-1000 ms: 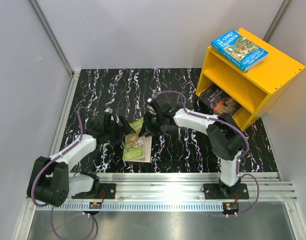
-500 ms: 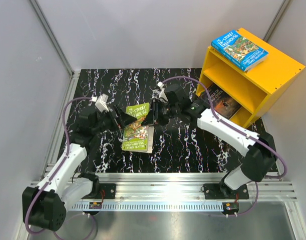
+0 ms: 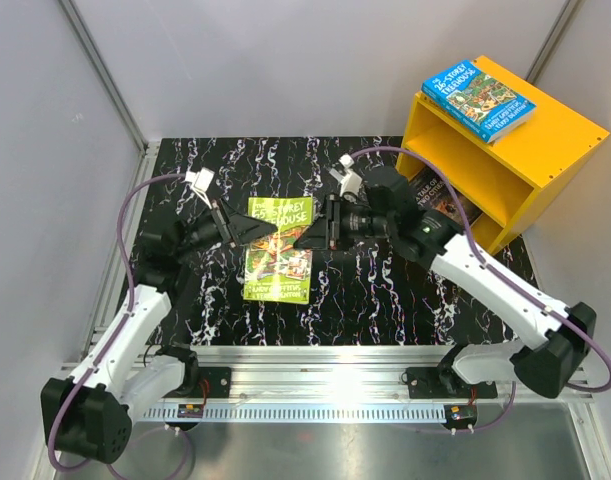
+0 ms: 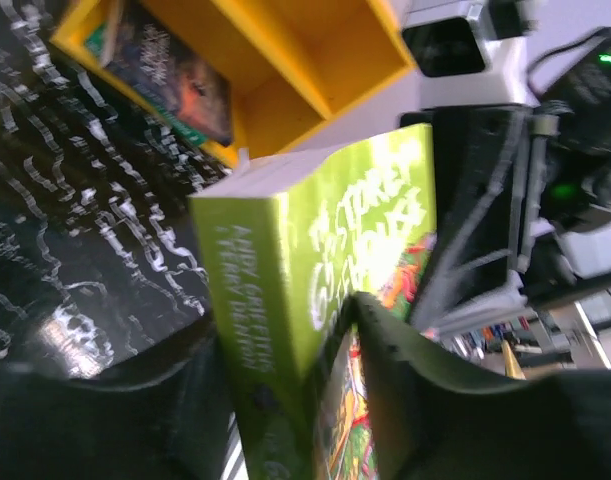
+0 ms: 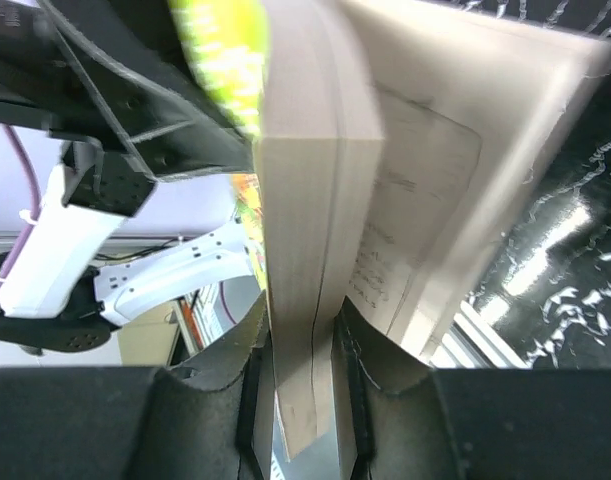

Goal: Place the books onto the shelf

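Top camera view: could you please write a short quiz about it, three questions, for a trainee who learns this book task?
1. True or false: the blue book lies on top of the yellow shelf.
2. Where is the dark book? A) in the upper compartment B) in the lower compartment C) on top of the shelf
3. How many green books are in view, and which book does the right gripper clamp?
Key: 1 true. 2 B. 3 one; it clamps the raised green book.
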Motion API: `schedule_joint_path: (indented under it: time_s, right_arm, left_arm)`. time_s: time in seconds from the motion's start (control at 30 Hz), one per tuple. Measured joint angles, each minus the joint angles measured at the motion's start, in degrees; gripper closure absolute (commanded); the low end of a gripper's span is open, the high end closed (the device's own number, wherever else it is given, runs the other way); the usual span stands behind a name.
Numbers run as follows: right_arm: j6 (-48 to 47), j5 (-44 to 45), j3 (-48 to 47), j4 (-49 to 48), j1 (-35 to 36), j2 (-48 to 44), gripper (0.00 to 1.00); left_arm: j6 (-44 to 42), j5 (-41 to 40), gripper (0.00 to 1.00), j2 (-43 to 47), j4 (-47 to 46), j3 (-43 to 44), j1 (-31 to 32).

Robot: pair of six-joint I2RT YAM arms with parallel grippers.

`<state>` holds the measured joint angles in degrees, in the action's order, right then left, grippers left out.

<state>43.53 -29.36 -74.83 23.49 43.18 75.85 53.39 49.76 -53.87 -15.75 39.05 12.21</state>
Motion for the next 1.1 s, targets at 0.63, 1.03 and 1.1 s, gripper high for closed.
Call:
schedule_joint_path:
  time_s: [0.63,1.03,1.1]
  right_arm:
    - [-4.74,7.37,-0.39,12.46,-5.51,-12.24,0.00]
    - [-9.55,35.50,-26.43,40.57,-5.88,-23.45,0.00]
    - [-8.20,37.70,-26.45,43.15,-5.86,-26.43,0.00]
  left_arm:
    - [-6.21,-4.98,1.00,-4.52,10.60,10.95,13.73]
    - [10.21,-7.63,1.00,-42.66,-12.44,19.93,22.32]
    - [15.52,-8.31,1.00,-50.12,-19.58,24.76,24.13]
